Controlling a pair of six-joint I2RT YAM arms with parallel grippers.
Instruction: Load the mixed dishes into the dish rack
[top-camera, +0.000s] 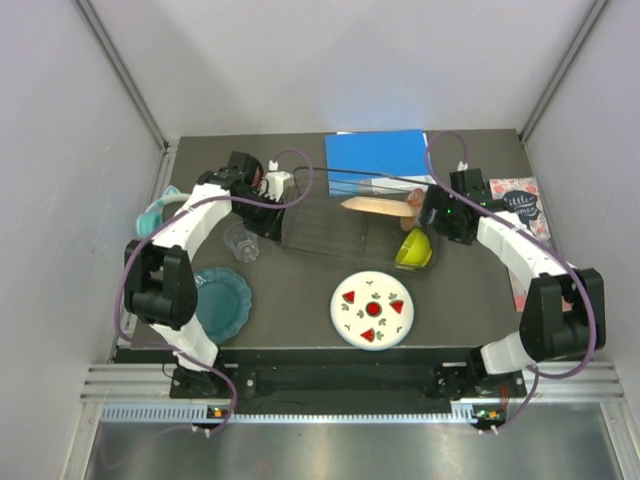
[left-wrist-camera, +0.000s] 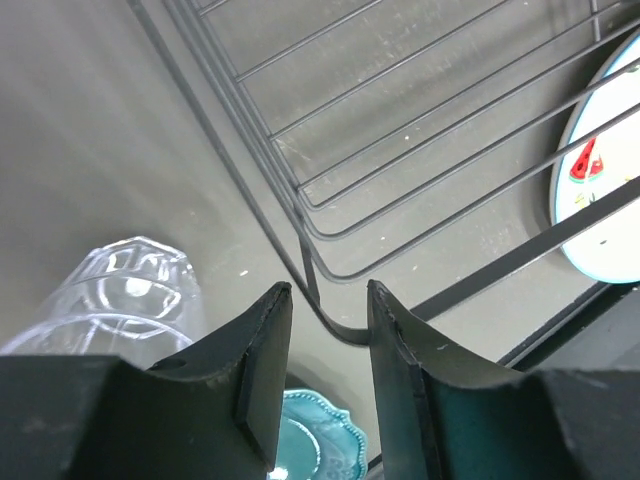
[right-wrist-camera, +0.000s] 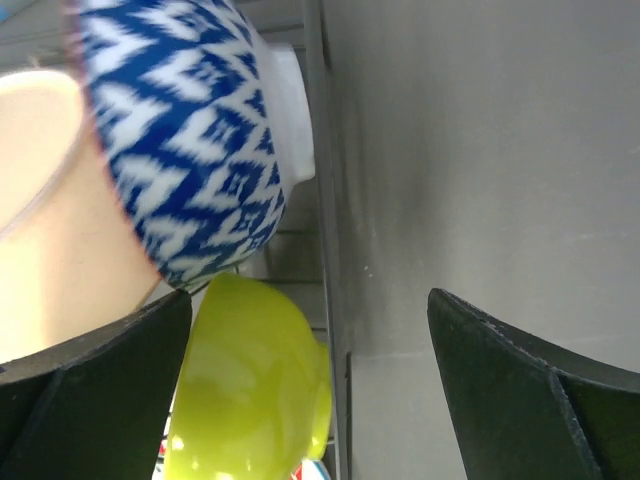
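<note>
From above, the dish rack (top-camera: 320, 238) lies mid-table, with the peach bird-pattern plate (top-camera: 375, 205) and the yellow-green bowl (top-camera: 415, 250) inside its right half. The clear cup (top-camera: 241, 241) stands on the table just off the rack's left end. The teal scalloped plate (top-camera: 222, 302) and the white plate with red watermelon slices (top-camera: 373, 308) lie nearer the arms, not yet loaded. The left gripper (top-camera: 268, 222) holds the rack's left end, and the right gripper (top-camera: 428, 215) sits at the rack's right end.

In the left wrist view the fingers (left-wrist-camera: 262, 370) stand partly apart and clamp the rack's corner wire. The wire shows in the gap, and the cup is off to one side. The cup looks like the next pick: let go of the wire, straddle the cup's wall, and close gently, since a smooth clear wall may slip.

In the right wrist view the jaws are spread wide and hold nothing. They sit beside a blue-and-white patterned bowl (right-wrist-camera: 190, 150) that leans above the yellow-green bowl, and this arm is best kept clear of the rack's left end
</note>
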